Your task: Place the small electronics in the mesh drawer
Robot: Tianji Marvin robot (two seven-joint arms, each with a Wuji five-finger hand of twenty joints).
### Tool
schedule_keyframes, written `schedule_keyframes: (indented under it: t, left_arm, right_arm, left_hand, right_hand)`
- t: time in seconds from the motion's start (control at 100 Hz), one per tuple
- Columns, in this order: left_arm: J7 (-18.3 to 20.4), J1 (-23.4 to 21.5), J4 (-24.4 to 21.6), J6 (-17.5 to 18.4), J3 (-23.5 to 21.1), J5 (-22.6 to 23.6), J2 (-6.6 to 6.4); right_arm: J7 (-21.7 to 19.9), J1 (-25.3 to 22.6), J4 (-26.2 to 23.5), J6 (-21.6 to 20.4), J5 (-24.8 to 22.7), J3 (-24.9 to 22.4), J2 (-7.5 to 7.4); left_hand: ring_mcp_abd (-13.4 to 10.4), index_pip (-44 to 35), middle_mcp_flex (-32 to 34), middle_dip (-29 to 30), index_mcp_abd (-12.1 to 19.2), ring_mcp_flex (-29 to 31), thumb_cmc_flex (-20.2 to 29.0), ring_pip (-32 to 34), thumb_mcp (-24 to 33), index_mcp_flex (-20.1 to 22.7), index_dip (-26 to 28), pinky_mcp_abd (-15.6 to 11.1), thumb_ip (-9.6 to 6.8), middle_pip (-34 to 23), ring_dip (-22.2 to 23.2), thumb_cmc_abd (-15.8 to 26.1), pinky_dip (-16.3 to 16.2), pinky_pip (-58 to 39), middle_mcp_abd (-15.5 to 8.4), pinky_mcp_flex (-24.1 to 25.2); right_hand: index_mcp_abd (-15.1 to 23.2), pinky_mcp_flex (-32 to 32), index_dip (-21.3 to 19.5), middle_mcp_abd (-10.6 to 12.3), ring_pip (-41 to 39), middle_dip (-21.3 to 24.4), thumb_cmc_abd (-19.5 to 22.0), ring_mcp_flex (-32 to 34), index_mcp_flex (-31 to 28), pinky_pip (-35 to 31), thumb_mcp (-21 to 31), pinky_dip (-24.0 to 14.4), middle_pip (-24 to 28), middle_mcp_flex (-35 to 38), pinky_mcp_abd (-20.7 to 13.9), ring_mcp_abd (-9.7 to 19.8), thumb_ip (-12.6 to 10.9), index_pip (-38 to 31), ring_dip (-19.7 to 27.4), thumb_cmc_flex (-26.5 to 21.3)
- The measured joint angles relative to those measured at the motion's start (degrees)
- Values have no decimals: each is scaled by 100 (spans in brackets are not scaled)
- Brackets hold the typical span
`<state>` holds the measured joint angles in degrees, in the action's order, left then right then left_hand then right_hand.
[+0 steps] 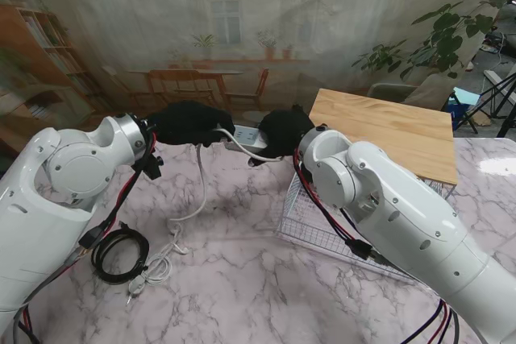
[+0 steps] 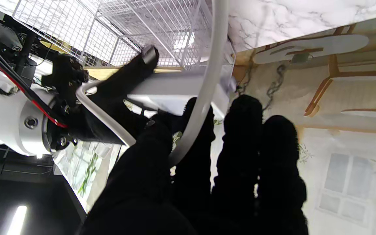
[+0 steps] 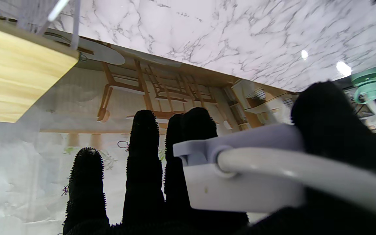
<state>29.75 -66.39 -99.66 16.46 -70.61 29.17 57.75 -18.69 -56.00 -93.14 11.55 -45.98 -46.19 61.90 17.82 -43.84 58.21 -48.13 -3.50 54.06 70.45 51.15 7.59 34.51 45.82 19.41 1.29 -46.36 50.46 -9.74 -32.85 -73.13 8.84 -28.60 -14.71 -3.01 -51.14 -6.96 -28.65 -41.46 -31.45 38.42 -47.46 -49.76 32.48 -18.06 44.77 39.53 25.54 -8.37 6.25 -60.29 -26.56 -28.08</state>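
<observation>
A white power strip (image 1: 244,135) hangs in the air above the far middle of the table, held in my right black-gloved hand. My left hand (image 1: 189,122) holds only the strip's white cable (image 2: 207,81), which runs between that hand's fingers. My right hand (image 1: 282,130) grips the right end, thumb (image 3: 331,124) pressed on the strip's body (image 3: 240,182). The cable (image 1: 198,187) drops from the strip to the table. The white mesh drawer (image 1: 310,227) lies open on the right, partly hidden under my right arm.
A wooden top (image 1: 387,130) covers the drawer's frame at the far right. On the marble near my left arm lie a coiled black cable (image 1: 119,254) and a bundled white cord (image 1: 157,267). A painted backdrop stands at the table's far edge.
</observation>
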Motion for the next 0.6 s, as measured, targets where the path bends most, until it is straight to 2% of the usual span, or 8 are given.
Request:
schedule_keyframes:
  t: [0.09, 0.19, 0.34, 0.6]
  left_arm:
    - [54, 154, -1, -8, 17, 55, 0]
    - [96, 461, 77, 10, 156, 329, -2]
    - [136, 895, 270, -158, 420, 209, 2]
    - [65, 1386, 486, -317, 816, 259, 63]
  right_arm:
    - [19, -96, -50, -266, -106, 0, -17]
    - [30, -227, -169, -337, -76, -33, -21]
    - [75, -369, -354, -460, 101, -102, -21]
    - [160, -491, -573, -590, 340, -183, -12]
  left_hand:
    - [-3, 0, 0, 0, 44, 0, -4, 0, -34, 2, 0, -2, 0, 0, 0, 0, 0, 0, 0, 0]
    - [-21, 18, 0, -1, 169, 0, -21, 0, -224, 61, 1, -34, 0, 0, 0, 0, 0, 0, -1, 0]
    - [-39, 20, 0, -51, 314, 0, -79, 0, -333, 76, 1, -54, 0, 0, 0, -2, 0, 0, -47, 0]
    - [-91, 20, -6, -67, 358, 1, -82, 0, -388, 76, 44, -119, 0, 1, 0, -4, 0, 0, -133, 2]
  right_hand:
    - [-3, 0, 0, 0, 0, 0, 0, 0, -2, 0, 0, 0, 0, 2, 0, 0, 0, -3, 0, 0]
    - [-27, 0, 0, -16, 0, 0, 4, 0, -10, 0, 0, 0, 0, 8, 0, 0, 0, -9, 0, 0]
    - [-57, 0, 0, -23, 0, 0, 11, 0, -15, 0, 0, 0, 0, 12, 0, 0, 0, -44, 0, 0]
    - [-74, 0, 0, -24, 0, -3, 19, 0, -67, 1, 0, 0, 1, 34, 0, 0, 0, -63, -1, 41]
